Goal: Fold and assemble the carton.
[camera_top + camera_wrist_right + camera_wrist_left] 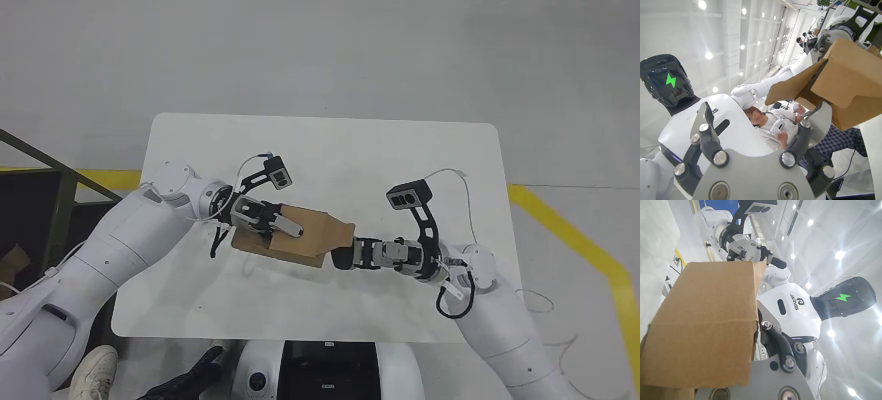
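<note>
Left gripper (268, 220), left of centre, looks clamped on carton (300, 237) wall, steadying it over table (400, 160). Right gripper (343, 256), right of it, jaws apart, one finger (820, 110) against loose flap (791, 87), likely set to fold it.

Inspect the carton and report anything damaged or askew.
The carton is only partly formed. In the left wrist view its fold corner looks torn, and the lower edge is ragged. In the right wrist view one end flap splays outward, not folded in. Nothing else stands out.
</note>
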{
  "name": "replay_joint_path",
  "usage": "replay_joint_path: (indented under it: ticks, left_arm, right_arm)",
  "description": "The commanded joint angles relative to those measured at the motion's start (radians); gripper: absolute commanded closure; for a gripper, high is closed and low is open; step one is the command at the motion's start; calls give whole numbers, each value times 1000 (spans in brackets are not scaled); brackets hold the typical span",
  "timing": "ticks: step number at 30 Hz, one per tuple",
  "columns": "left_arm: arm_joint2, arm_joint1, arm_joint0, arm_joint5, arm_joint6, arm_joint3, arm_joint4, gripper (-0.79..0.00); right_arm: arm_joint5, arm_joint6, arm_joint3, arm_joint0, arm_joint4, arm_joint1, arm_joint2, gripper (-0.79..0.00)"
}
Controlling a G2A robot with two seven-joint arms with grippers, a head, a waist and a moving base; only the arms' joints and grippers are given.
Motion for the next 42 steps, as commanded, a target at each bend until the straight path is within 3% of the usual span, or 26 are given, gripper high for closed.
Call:
replay_joint_path:
  ticks: [1,22,34,42]
  left_arm:
    - [0,0,0,0,0,0,0,0]
    - [0,0,0,0,0,0,0,0]
    - [0,0,0,0,0,0,0,0]
    - [0,0,0,0,0,0,0,0]
  right_arm:
    - [-7,-9,3,4,-8,-2,-2,-785]
    - [44,52,33,56,27,-19,-63,-785]
    - [22,47,-10,-24,18,5,64,-785]
    - [27,28,34,6,40,-3,46,-785]
